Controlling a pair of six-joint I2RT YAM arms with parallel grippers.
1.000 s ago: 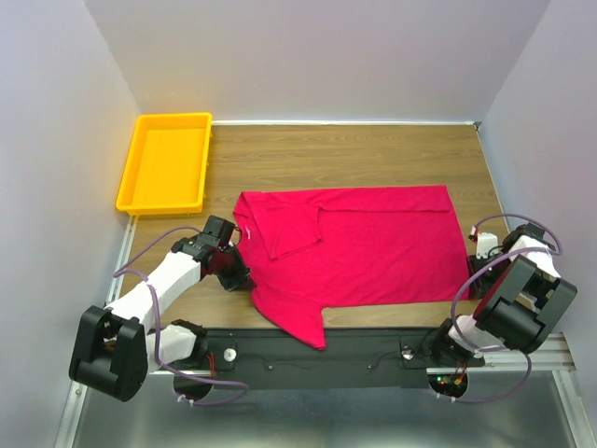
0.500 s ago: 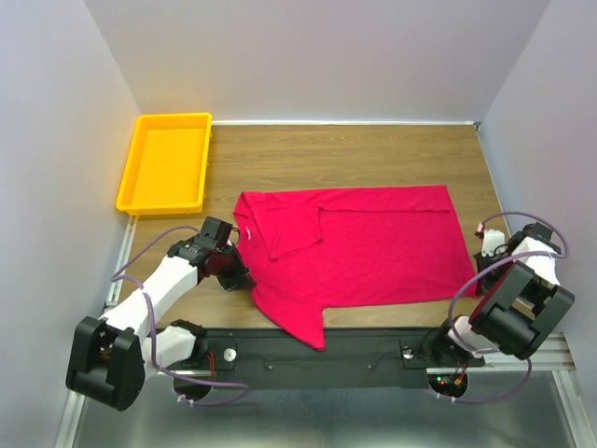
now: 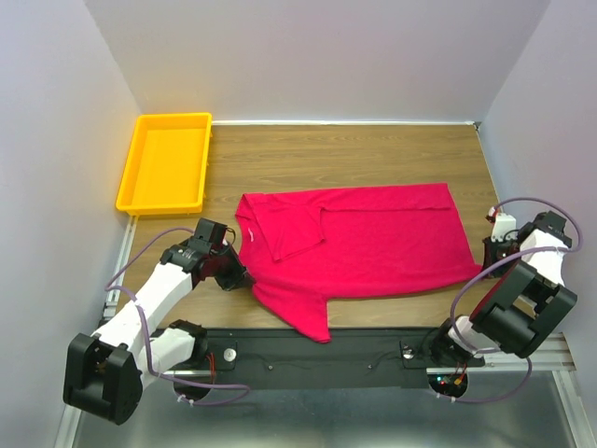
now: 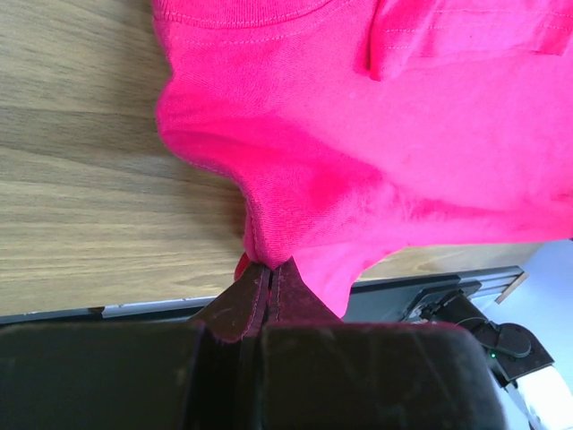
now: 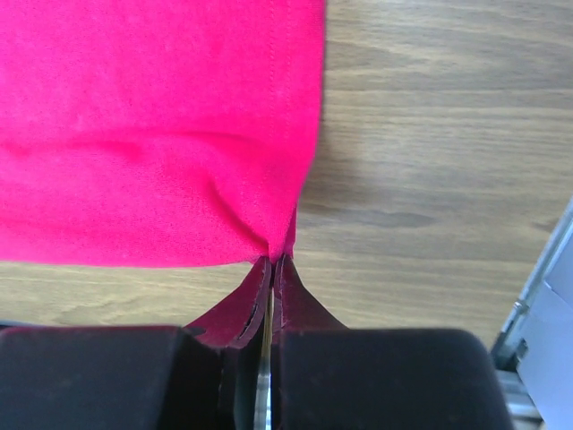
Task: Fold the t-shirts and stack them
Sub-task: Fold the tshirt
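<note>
T-shirt (image 3: 373, 245): spread flat on the table (image 3: 373, 149) between the two grippers, its left edge nipped in the left gripper (image 4: 269, 269), its near right corner nipped in the right gripper (image 5: 271, 260). One flap lies folded over the body, just beyond and right of the left gripper. Tray (image 3: 140, 201): at the table's far left corner, beyond and left of the left gripper, apart from the t-shirt.

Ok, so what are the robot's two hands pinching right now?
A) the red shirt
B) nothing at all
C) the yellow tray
A: in the wrist views the left gripper and the right gripper are each shut on the red shirt; the yellow tray lies apart.
</note>
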